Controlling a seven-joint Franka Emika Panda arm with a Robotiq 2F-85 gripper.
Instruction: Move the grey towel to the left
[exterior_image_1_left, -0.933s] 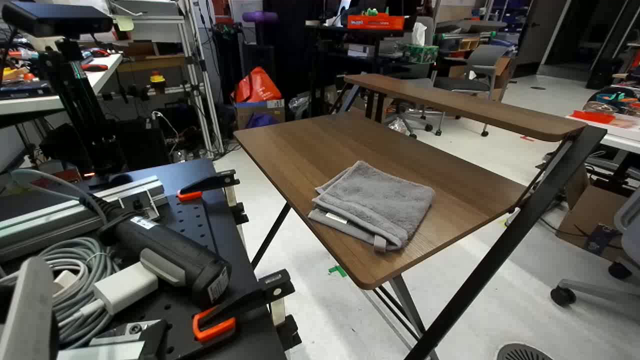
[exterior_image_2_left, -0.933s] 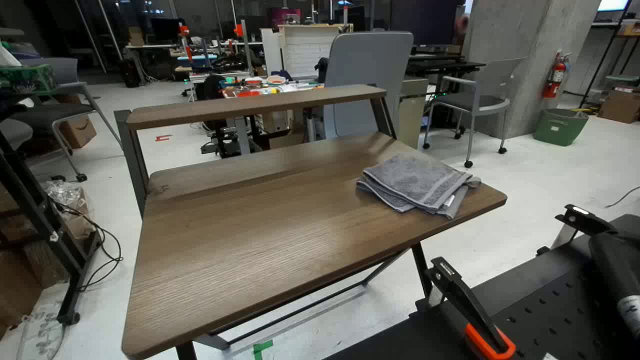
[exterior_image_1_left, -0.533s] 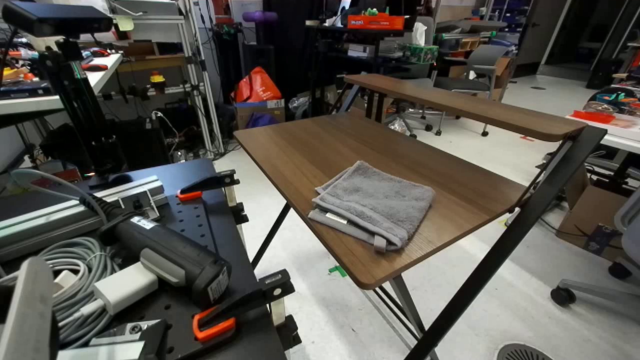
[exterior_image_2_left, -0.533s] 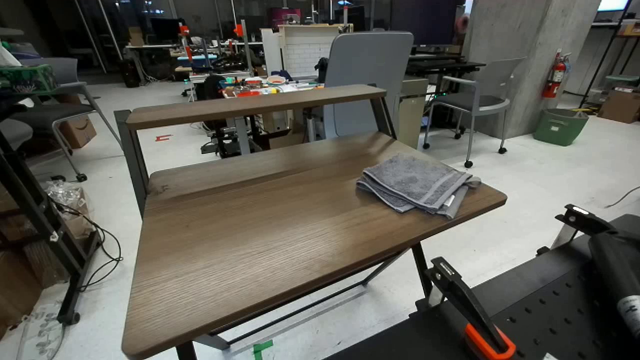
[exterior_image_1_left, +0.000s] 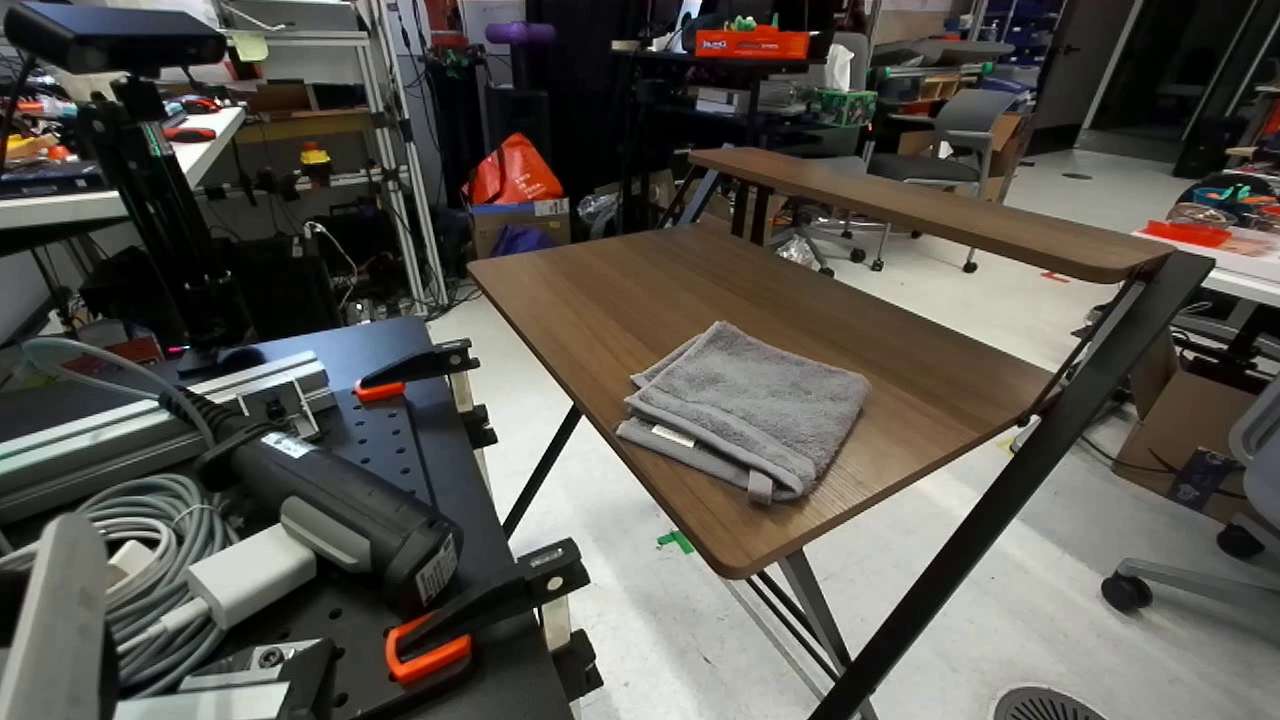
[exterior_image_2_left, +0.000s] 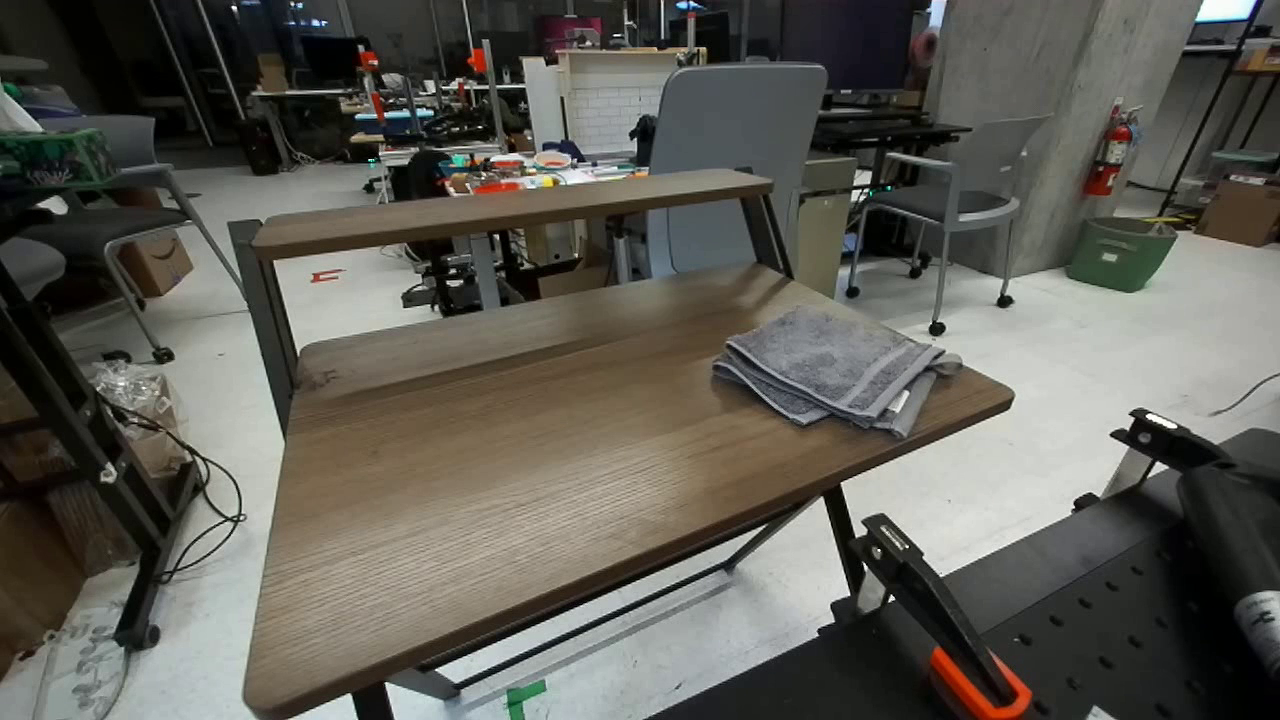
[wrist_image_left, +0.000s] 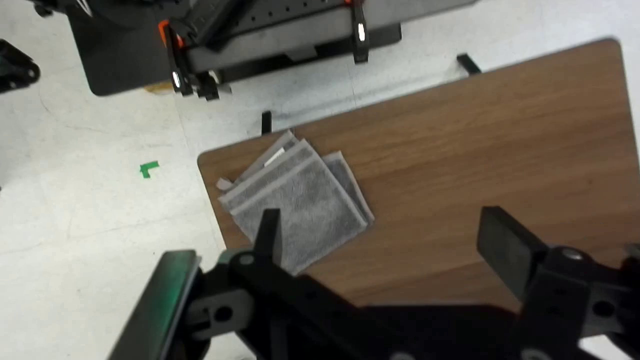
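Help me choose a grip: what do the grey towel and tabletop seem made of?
The grey towel looks like matte terry cloth, fibre uncertain: fuzzy nap, flat hems. The tabletop seems wood or printed laminate, satin finish: brown grain, soft sheen.

Pale floor (exterior_image_2_left: 1100, 350), concrete pillar (exterior_image_2_left: 1070, 90), grey wheeled chair (exterior_image_2_left: 935, 205), brown desk (exterior_image_2_left: 500, 470) with raised shelf (exterior_image_2_left: 510, 205)

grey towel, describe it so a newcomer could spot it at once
Find the brown table beside the black bench. The towel lies near a corner, by the edge facing the bench. It is folded, fuzzy and grey with a white label, unlike the bench's black-and-orange clamps.
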